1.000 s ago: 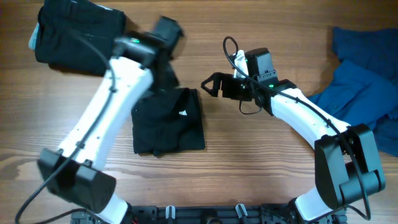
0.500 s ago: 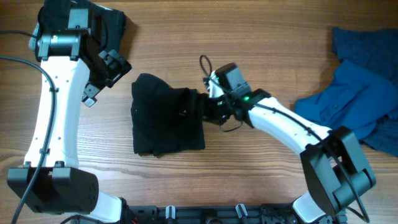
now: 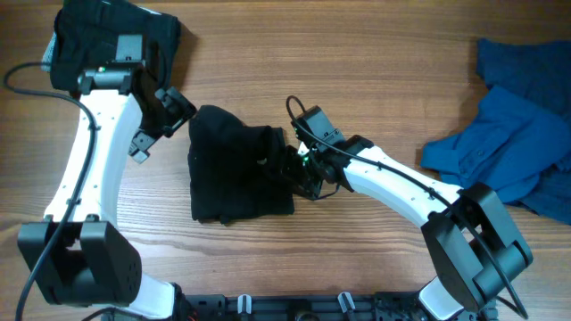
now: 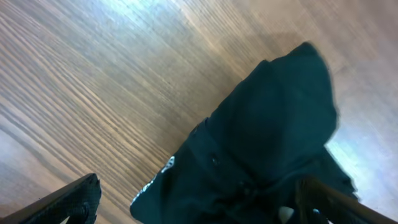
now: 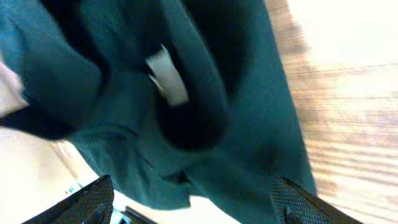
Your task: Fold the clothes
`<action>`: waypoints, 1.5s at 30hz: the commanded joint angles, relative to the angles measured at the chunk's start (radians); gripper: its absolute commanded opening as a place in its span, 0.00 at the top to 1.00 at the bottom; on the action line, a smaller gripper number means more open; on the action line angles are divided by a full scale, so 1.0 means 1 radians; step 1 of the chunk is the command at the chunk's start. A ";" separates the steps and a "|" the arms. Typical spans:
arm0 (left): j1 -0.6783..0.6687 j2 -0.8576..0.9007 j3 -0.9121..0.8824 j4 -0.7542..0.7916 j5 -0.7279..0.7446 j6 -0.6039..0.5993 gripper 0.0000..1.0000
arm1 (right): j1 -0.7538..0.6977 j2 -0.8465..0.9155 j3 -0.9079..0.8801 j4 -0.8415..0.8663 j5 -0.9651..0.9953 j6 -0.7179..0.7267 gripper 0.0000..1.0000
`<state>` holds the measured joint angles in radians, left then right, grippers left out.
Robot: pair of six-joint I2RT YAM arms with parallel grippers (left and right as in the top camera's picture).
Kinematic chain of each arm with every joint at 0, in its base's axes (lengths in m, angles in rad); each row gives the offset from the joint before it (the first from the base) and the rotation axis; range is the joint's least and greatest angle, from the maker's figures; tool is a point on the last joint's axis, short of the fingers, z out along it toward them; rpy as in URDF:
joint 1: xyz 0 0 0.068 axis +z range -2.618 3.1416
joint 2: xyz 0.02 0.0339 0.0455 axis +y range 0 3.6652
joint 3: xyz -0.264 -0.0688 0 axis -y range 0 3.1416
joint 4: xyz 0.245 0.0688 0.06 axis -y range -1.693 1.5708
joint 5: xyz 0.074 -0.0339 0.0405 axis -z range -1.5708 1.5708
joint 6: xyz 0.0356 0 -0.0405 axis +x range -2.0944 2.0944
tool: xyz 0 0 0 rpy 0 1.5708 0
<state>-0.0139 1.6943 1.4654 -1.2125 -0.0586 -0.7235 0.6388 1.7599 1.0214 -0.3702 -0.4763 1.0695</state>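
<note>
A folded black garment (image 3: 236, 174) lies at the table's middle; it also appears in the left wrist view (image 4: 261, 155) and the right wrist view (image 5: 186, 112), where a white label (image 5: 166, 78) shows. My left gripper (image 3: 178, 111) is open, just off the garment's upper left corner. My right gripper (image 3: 294, 169) is open, low over the garment's right edge, its fingers spread either side of the cloth. A second folded black garment (image 3: 111, 40) lies at the far left corner.
A rumpled blue garment (image 3: 513, 134) lies in a heap at the right edge of the wooden table (image 3: 375, 259). The left arm spans the table's left side.
The left gripper has moved left and down, away from the middle garment. The right gripper has slid left and lower over the garment's right edge.
</note>
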 commanded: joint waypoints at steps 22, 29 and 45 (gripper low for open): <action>-0.008 0.010 -0.139 0.099 0.066 0.032 0.00 | -0.036 0.105 -0.001 0.097 0.058 0.164 0.42; -0.008 0.010 -0.139 0.099 0.066 0.032 0.00 | -0.036 0.105 -0.001 0.109 0.064 0.172 0.61; -0.008 0.010 -0.139 0.099 0.066 0.040 0.00 | -0.036 0.087 0.010 0.069 0.031 0.138 0.96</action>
<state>-0.0189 1.6978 1.3342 -1.1168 -0.0010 -0.7006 0.6029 1.8477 1.0214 -0.2840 -0.4255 1.2346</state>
